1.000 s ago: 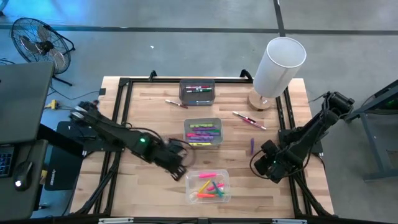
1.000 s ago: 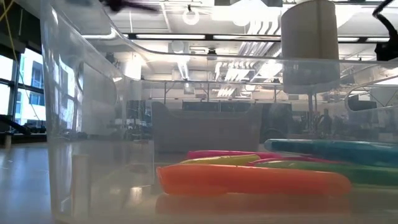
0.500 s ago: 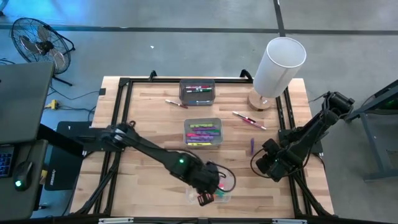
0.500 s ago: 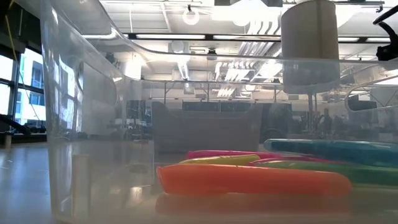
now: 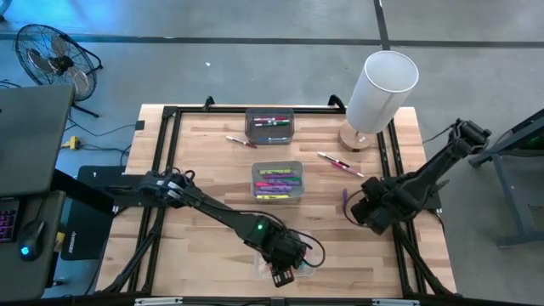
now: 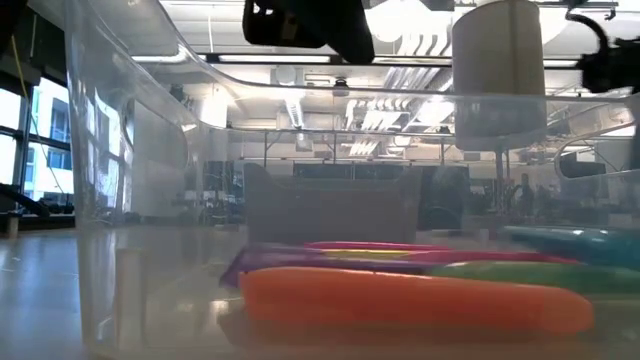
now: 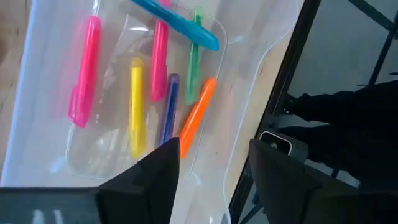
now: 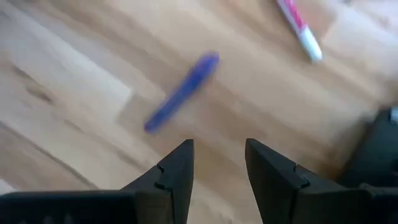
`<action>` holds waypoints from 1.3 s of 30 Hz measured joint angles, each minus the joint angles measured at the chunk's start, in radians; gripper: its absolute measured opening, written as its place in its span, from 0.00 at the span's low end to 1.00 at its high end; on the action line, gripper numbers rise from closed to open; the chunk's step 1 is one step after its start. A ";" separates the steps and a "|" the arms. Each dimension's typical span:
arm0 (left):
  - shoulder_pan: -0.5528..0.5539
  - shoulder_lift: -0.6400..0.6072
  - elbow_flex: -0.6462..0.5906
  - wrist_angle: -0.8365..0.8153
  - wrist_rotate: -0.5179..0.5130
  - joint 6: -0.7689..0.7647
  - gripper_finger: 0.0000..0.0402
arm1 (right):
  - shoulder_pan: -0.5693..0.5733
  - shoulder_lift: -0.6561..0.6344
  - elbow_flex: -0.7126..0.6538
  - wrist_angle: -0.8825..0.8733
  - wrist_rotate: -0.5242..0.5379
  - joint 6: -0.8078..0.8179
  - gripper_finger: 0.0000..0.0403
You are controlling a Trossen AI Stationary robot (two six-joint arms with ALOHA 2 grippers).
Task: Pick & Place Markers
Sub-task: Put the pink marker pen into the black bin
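Observation:
A clear bin [image 5: 304,252] near the table's front edge holds several markers: pink, yellow, green, blue, orange, and a purple one [image 7: 169,109] lying flat on its floor. My left gripper [image 7: 214,149] hangs open above this bin, pointing steeply down, with nothing between its fingers. A purple marker [image 8: 183,90] lies loose on the wood at the right. My right gripper [image 8: 219,149] hovers open just short of it, touching nothing. Two more bins [image 5: 277,166] [image 5: 269,112] with markers stand farther back.
Loose markers lie at the far left [image 5: 240,141] and far right [image 5: 340,163] of the bins. A tall white cylinder [image 5: 381,89] on a round wooden base stands at the far right corner. Black rails [image 5: 161,153] frame the table.
My left gripper has swung from the bin's left toward the table's near edge and right, sinking and rolling until it hangs over the near bin. A purple marker now lies in that bin where none lay before. My right gripper has edged toward the loose purple marker.

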 joint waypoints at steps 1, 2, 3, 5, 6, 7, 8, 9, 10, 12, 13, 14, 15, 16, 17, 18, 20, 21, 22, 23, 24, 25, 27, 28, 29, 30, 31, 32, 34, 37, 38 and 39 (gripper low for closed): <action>0.000 -0.005 0.000 -0.004 -0.001 0.000 0.47 | -0.032 -0.013 0.000 0.002 0.008 -0.027 0.33; 0.000 -0.012 0.000 -0.009 0.000 0.000 0.47 | -0.067 -0.024 0.000 0.003 0.012 -0.065 0.33; 0.000 -0.020 0.000 -0.004 0.005 -0.001 0.48 | -0.105 -0.033 0.000 0.006 0.017 -0.104 0.33; 0.000 -0.038 0.000 -0.002 0.019 -0.007 0.48 | -0.188 -0.044 0.000 0.017 0.017 -0.180 0.33; 0.000 -0.045 0.000 -0.003 0.026 -0.009 0.48 | -0.230 -0.045 0.000 0.022 0.017 -0.224 0.33; 0.000 -0.050 0.000 0.000 0.027 -0.009 0.48 | -0.274 -0.045 0.000 0.022 0.011 -0.258 0.33; 0.000 -0.056 0.000 -0.001 0.026 -0.009 0.48 | -0.320 -0.044 0.000 0.023 0.001 -0.296 0.33; 0.001 -0.063 0.000 -0.005 0.024 -0.008 0.48 | -0.361 -0.042 0.000 0.025 -0.008 -0.342 0.33; 0.002 -0.072 0.000 -0.007 0.022 -0.006 0.48 | -0.404 -0.039 0.000 0.027 -0.015 -0.387 0.33; 0.006 -0.096 0.000 -0.007 0.022 0.003 0.48 | -0.486 -0.035 -0.001 0.032 -0.040 -0.483 0.33; 0.006 -0.112 0.000 -0.015 0.017 0.011 0.48 | -0.525 -0.030 -0.001 0.039 -0.055 -0.538 0.33; 0.007 -0.125 0.000 -0.019 0.018 0.025 0.48 | -0.567 -0.026 -0.001 0.046 -0.072 -0.594 0.33; 0.008 -0.138 0.000 -0.016 0.021 0.041 0.48 | -0.608 -0.020 -0.002 0.056 -0.096 -0.654 0.33; 0.008 -0.150 0.000 -0.019 0.021 0.060 0.48 | -0.648 -0.012 -0.002 0.069 -0.123 -0.718 0.33; 0.008 -0.162 0.000 -0.032 0.019 0.078 0.48 | -0.688 -0.002 -0.002 0.079 -0.147 -0.775 0.33; 0.007 -0.173 0.000 -0.049 0.018 0.094 0.48 | -0.724 0.009 -0.002 0.089 -0.170 -0.825 0.33; 0.007 -0.194 0.000 -0.065 0.017 0.113 0.48 | -0.791 0.035 -0.002 0.103 -0.195 -0.910 0.33; 0.007 -0.204 0.000 -0.078 0.007 0.119 0.48 | -0.821 0.051 -0.002 0.114 -0.204 -0.947 0.33; 0.006 -0.214 0.000 -0.102 -0.002 0.127 0.48 | -0.850 0.068 -0.002 0.124 -0.216 -0.982 0.33; 0.006 -0.221 0.000 -0.125 -0.016 0.131 0.48 | -0.879 0.088 -0.002 0.133 -0.226 -1.013 0.33; 0.006 -0.228 0.000 -0.141 -0.029 0.131 0.48 | -0.904 0.107 -0.002 0.143 -0.235 -1.040 0.33; 0.006 -0.235 0.000 -0.166 -0.049 0.131 0.48 | -0.927 0.125 -0.002 0.151 -0.238 -1.062 0.33; 0.006 -0.250 0.000 -0.230 -0.083 0.131 0.48 | -0.971 0.162 -0.002 0.164 -0.240 -1.091 0.33; 0.006 -0.256 0.000 -0.241 -0.087 0.134 0.48 | -0.989 0.180 -0.002 0.173 -0.246 -1.110 0.33; 0.009 -0.263 0.000 -0.250 -0.093 0.142 0.48 | -1.006 0.197 -0.002 0.183 -0.255 -1.131 0.33; 0.013 -0.268 0.000 -0.267 -0.100 0.155 0.48 | -1.020 0.213 -0.002 0.194 -0.262 -1.151 0.33; 0.013 -0.270 0.000 -0.281 -0.103 0.168 0.48 | -1.032 0.229 -0.002 0.199 -0.267 -1.165 0.33; 0.014 -0.271 0.000 -0.287 -0.111 0.184 0.48 | -1.044 0.244 -0.002 0.206 -0.268 -1.176 0.33; 0.019 -0.275 0.000 -0.329 -0.140 0.204 0.48 | -1.063 0.272 -0.002 0.217 -0.267 -1.189 0.33; 0.024 -0.281 0.000 -0.373 -0.158 0.236 0.48 | -1.085 0.310 -0.002 0.242 -0.268 -1.209 0.33; 0.029 -0.281 0.000 -0.395 -0.159 0.254 0.48 | -1.091 0.324 -0.002 0.249 -0.273 -1.212 0.33; 0.032 -0.281 -0.001 -0.417 -0.158 0.265 0.48 | -1.098 0.339 -0.002 0.252 -0.280 -1.214 0.33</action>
